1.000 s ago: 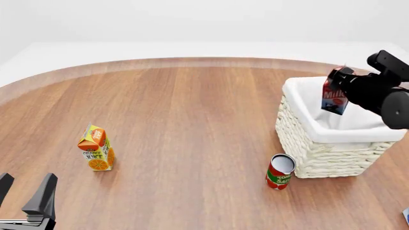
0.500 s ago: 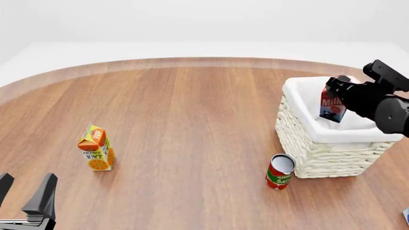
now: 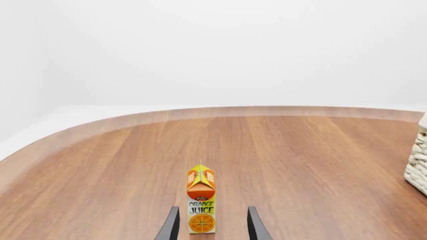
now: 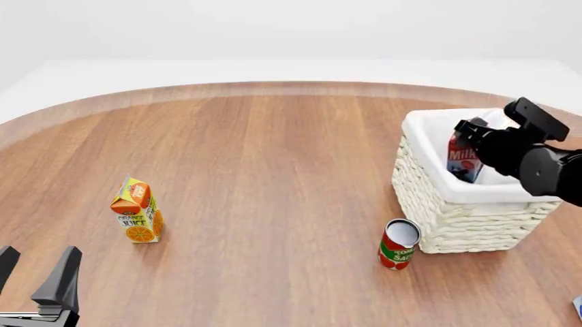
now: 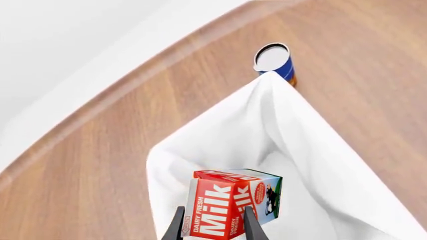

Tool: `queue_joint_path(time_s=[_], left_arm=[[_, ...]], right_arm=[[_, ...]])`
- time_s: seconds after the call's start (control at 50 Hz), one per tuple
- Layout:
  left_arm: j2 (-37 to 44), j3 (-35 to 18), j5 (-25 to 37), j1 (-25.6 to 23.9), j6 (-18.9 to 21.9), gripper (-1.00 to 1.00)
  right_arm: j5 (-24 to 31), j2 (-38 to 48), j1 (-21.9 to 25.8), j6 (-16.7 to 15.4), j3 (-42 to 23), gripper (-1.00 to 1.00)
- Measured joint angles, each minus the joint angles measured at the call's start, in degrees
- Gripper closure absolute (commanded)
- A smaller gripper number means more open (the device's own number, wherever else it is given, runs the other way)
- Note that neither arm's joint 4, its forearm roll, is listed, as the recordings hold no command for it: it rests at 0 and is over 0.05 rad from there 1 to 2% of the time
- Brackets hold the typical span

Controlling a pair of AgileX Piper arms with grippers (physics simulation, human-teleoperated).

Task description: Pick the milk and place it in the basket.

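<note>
One carton matters here: the milk (image 4: 463,157), a small gable-top box with a red top and a white and blue-green lower part, hangs in the right claw (image 4: 475,144) over the open mouth of the basket (image 4: 427,197), its lower end apparently dipping below the cloth-lined rim. In the right wrist view the milk (image 5: 230,205) sits between the two fingers, which press on its red upper part, with the white lining directly beyond it. The carton is tilted rather than upright.

It will probably handle as a light, stiff box with flat faces that give the pads a fair seat. Its printed skin looks smooth, so it could slip or swivel under a loose hold, and a hard squeeze might dent the walls. The flat side panels below the gable look like the best place to hold it; the current pinch is high, near the top, which may explain the lean. The lining should cushion a short drop.

The left claw (image 4: 37,281) sits at the near edge of the surface (image 4: 272,170), fingers spread apart and holding nothing; its wrist view looks straight at the orange juice carton (image 3: 201,202), which stands beyond the fingertips. A red tomato sauce can (image 4: 399,244) stands just beside the basket's near wall.
</note>
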Motion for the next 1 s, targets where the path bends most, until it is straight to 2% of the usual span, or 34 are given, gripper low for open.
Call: queue_joint_path(time_s=[0.96,0.98,1.0], left_arm=[[0.0,0.0,0.0,0.0,0.0,-1.0],[0.0,0.0,0.0,0.0,0.0,-1.0],[0.0,0.0,0.0,0.0,0.0,-1.0]], right_arm=[[-2.55,5.98,-1.49,-1.08,-0.9,1.0],[-2.53,6.02,-1.53,-1.09,-0.94,-1.0],[-2.55,6.01,-1.56,-0.94,-1.02,-1.0]])
